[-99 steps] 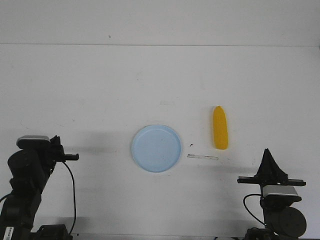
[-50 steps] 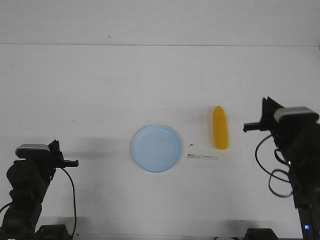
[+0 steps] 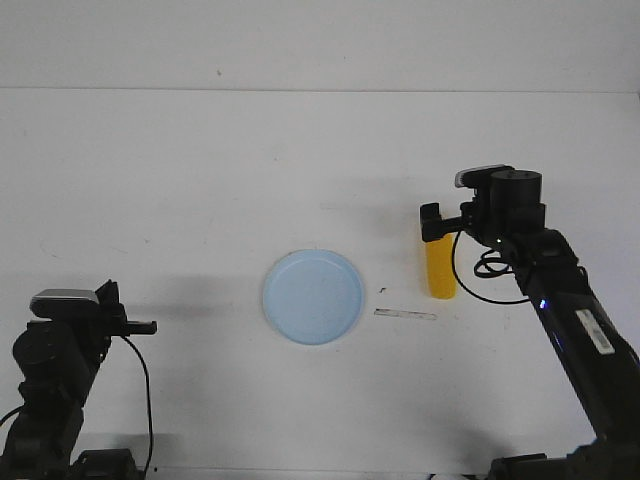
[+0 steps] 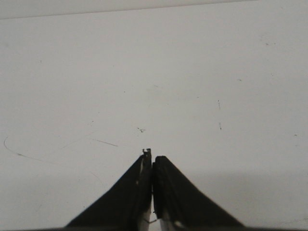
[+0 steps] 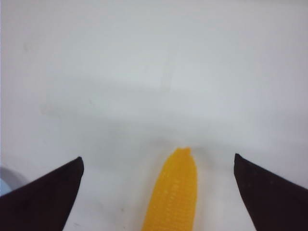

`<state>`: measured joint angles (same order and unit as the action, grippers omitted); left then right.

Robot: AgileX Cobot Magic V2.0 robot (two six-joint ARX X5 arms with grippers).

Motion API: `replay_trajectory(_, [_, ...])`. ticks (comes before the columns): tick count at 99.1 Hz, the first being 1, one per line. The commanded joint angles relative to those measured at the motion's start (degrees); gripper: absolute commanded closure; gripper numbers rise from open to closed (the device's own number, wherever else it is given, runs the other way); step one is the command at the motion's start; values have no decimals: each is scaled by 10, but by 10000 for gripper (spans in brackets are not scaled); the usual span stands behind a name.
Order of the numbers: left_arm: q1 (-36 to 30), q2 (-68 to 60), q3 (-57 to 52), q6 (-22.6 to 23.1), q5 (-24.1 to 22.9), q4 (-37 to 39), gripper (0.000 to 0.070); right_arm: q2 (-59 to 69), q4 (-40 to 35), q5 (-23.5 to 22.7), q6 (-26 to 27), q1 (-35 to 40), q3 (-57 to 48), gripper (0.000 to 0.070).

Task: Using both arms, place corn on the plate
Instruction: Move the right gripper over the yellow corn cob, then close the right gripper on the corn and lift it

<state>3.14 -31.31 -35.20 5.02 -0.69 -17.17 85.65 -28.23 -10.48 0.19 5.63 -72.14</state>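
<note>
The yellow corn [image 3: 441,272] lies on the white table, right of the pale blue plate [image 3: 313,297], tapered end pointing away from me. My right gripper [image 3: 432,224] hangs over the corn's far end and is open. In the right wrist view the corn [image 5: 174,195] lies lengthwise between the spread fingers [image 5: 45,192], untouched, and the right gripper [image 5: 158,158] is empty. A sliver of the plate [image 5: 4,181] shows at that view's edge. My left gripper [image 3: 143,326] is shut and empty at the front left, far from the plate; in the left wrist view [image 4: 152,155] it is over bare table.
A thin pale strip [image 3: 405,314] and a small dark speck [image 3: 383,290] lie on the table between plate and corn. The table's back edge [image 3: 320,90] meets a white wall.
My right arm rose from the front right corner and swung forward and left until its gripper is over the corn's far end. The left arm sank slightly, then held still.
</note>
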Motion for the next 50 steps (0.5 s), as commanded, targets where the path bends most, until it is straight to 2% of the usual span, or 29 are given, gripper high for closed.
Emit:
replay_trajectory(1, [1,-1,-7,5,0,4,700,37,-4,7,0,2,-10,0])
replay_trajectory(14, [1,-1,-7,3,0,4,700,91,-15,34,10,2,-10,0])
replay_trajectory(50, [1,0,-7,3,0,3,700,167,-51,30,26,13,-9,0])
